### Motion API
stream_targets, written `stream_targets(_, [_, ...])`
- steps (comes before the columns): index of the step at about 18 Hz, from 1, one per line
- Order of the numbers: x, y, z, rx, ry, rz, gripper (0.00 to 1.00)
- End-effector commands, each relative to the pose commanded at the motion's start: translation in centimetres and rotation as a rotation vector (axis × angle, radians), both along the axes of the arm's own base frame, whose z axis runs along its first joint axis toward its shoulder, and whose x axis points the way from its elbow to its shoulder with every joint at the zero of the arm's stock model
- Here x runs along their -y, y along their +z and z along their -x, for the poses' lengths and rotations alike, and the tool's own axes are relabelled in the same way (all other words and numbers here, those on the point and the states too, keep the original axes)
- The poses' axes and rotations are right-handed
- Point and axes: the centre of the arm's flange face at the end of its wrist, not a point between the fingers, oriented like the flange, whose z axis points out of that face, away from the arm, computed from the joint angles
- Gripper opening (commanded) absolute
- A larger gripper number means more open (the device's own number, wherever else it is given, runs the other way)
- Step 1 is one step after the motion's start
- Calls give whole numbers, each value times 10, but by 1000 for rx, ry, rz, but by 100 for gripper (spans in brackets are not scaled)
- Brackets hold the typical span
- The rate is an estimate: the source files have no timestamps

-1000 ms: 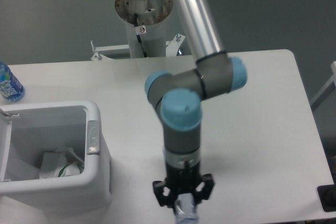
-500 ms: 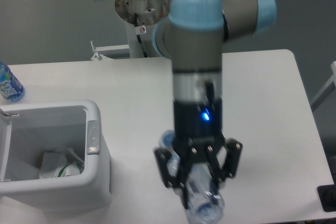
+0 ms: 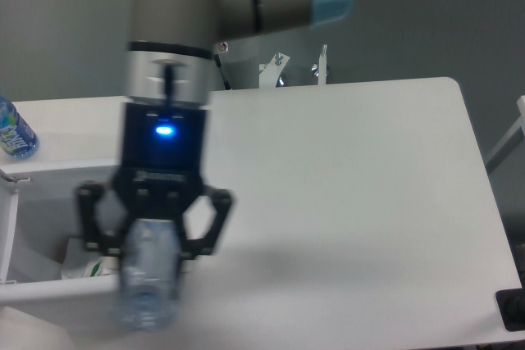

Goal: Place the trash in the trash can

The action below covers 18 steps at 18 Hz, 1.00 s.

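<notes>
My gripper is shut on the crushed clear plastic bottle, which hangs lengthwise below the fingers, high above the table and close to the camera. It is over the right side of the white trash can, hiding the can's right wall and latch. Inside the can lies the crumpled whitish wrapper with a green tag, partly hidden by the gripper. The arm fills the upper left of the view.
An uncrushed bottle with a bright blue label stands at the table's far left edge. The can's lid hangs open on its left. The white table stretches to the right; a black object sits at its lower right.
The gripper has lifted the bottle off the table's front middle and carried it left, from beside the can to above it, coming much closer to the camera.
</notes>
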Motion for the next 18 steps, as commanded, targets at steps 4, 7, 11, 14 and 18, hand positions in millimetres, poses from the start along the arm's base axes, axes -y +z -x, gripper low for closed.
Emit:
stream_targets(4, [-7,-29,-17,21,-30,46,96])
stream_targets(7, [1,-31,-22,26,-30,58,100])
stream_targets(11, [16,-31,11,15,42,70,100])
stream_targets(14, [41,-31,76,-13,184,89,100])
stream_targets(18, [83,-37,154,-74,371,156,100])
